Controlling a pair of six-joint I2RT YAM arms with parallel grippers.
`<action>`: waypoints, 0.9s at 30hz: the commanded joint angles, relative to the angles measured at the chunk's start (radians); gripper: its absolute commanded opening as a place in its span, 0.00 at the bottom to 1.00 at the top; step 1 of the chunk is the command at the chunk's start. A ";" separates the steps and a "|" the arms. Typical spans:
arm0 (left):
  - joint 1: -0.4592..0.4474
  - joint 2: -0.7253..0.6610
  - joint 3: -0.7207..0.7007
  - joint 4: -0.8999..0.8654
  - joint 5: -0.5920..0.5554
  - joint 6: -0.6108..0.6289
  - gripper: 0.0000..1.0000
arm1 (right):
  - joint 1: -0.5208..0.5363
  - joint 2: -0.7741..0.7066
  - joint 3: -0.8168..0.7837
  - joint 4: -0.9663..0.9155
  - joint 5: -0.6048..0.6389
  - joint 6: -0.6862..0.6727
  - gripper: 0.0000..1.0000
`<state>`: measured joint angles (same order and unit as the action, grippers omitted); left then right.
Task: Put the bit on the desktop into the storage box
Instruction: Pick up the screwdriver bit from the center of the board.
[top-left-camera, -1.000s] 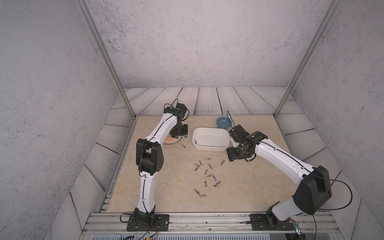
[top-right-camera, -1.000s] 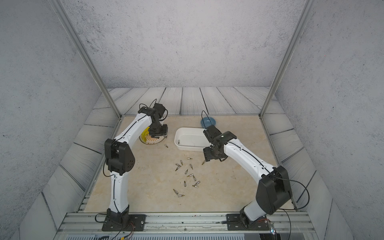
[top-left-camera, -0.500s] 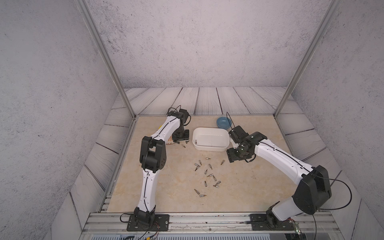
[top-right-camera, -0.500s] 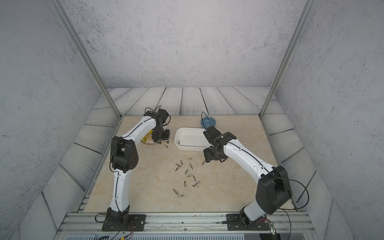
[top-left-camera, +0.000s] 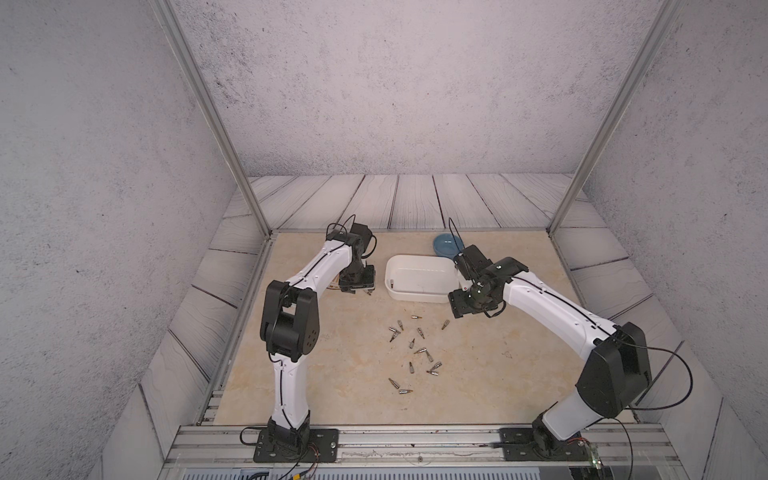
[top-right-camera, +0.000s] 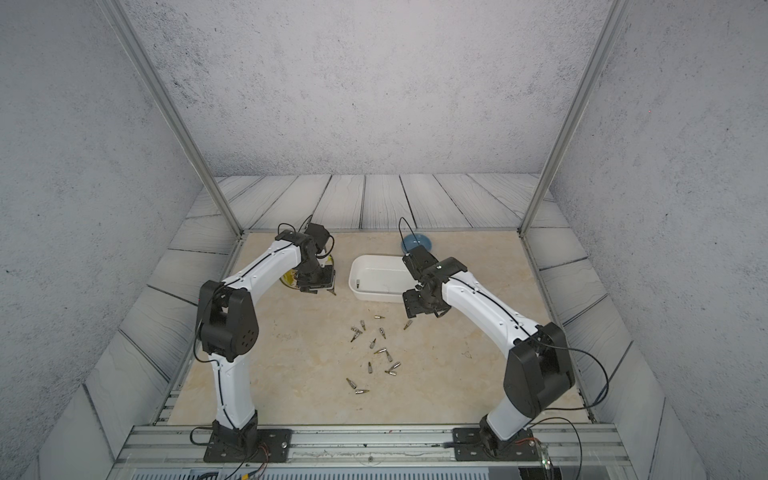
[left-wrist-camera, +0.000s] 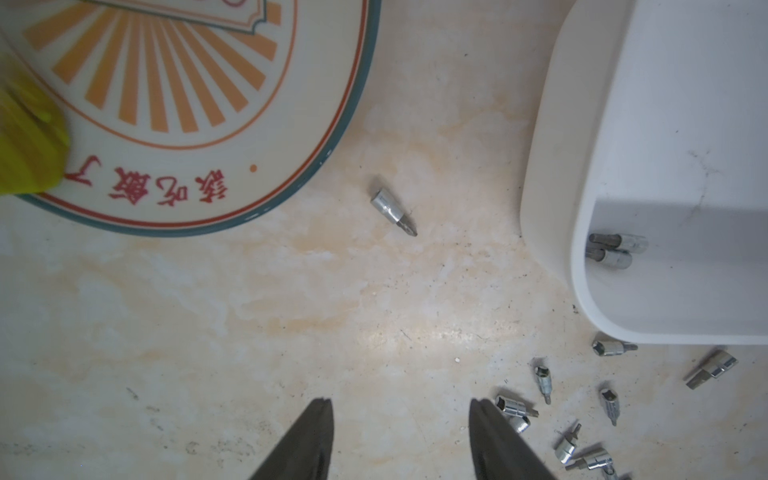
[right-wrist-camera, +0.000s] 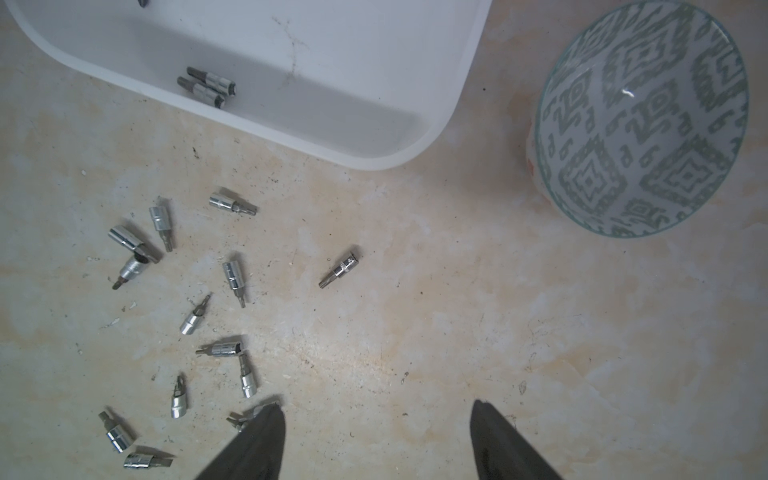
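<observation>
Nothing held, left gripper (left-wrist-camera: 401, 436) and right gripper (right-wrist-camera: 378, 440) both partly open
Three bits (left-wrist-camera: 615, 249) in the storage box (left-wrist-camera: 548, 166), loose bits (right-wrist-camera: 232, 276) on the surface (top-left-camera: 332, 374) at its 6 o'clock; plate (left-wrist-camera: 187, 104) reads 該吃飯了.

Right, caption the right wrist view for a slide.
Open right pincer over the beige marble-patterned desktop, small silver metal bits scattered beside the white rectangular plastic storage box.
</observation>
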<state>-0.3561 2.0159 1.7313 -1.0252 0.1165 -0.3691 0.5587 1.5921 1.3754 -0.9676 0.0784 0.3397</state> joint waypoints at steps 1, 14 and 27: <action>0.000 -0.052 -0.063 0.073 -0.015 -0.012 0.61 | -0.003 -0.007 0.008 0.001 0.007 0.002 0.75; 0.012 0.022 -0.084 0.090 -0.030 -0.011 0.62 | -0.002 -0.041 -0.054 0.021 0.004 0.019 0.75; 0.012 -0.133 -0.242 0.232 -0.069 -0.008 0.64 | -0.002 -0.047 -0.072 0.042 0.009 0.015 0.75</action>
<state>-0.3489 1.9125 1.4876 -0.8173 0.0772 -0.3847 0.5587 1.5646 1.2976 -0.9222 0.0795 0.3477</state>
